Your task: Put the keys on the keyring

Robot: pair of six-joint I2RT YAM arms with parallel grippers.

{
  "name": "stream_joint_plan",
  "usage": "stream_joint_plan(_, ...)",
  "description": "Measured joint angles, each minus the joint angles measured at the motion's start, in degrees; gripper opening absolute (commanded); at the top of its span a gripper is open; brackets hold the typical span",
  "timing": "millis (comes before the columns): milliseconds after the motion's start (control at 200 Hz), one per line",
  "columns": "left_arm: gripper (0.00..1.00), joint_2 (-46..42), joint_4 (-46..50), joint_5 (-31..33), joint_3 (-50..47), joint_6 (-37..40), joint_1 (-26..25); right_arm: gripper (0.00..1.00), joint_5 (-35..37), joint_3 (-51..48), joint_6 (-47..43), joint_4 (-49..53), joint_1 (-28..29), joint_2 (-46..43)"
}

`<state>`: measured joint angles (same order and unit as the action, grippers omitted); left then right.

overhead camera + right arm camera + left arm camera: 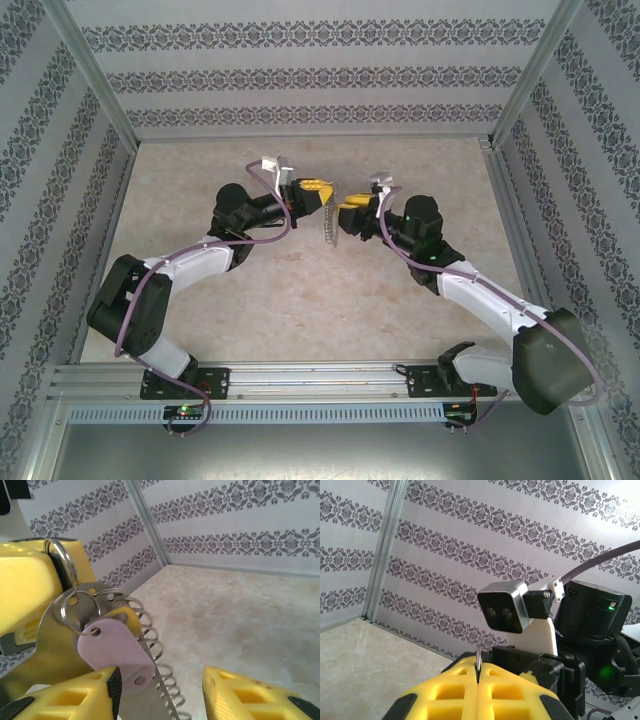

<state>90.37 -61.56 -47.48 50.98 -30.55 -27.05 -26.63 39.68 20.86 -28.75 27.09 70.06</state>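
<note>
Keyring (478, 660) is pinched in the pressed-together left gripper (478, 677) — lilac key (116, 655) and coiled chain (152, 640) are seen against it; right gripper (160, 685) is held spread.

Damask-striped walls (320, 75) enclose a beige marbled tabletop (300, 300), evenly lit.

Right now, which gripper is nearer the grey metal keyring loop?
Left. The left gripper has its jaws shut on the grey metal keyring loop. The right gripper sits close beside it, jaws open, by the lilac rounded key.
</note>
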Motion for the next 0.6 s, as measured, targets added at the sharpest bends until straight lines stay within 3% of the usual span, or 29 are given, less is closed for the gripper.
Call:
stream_joint_plan(290, 0.0, 0.35, -0.66, -0.04, 0.0, -0.07, 0.0, 0.5, 0.59, -0.39, -0.96, 0.48, 1.18, -1.01)
stream_joint_plan(600, 0.0, 0.68, -0.66, -0.48, 0.02, -1.25, -0.15, 0.64, 6.56, -2.91, -4.72, 1.55, 1.18, -6.62)
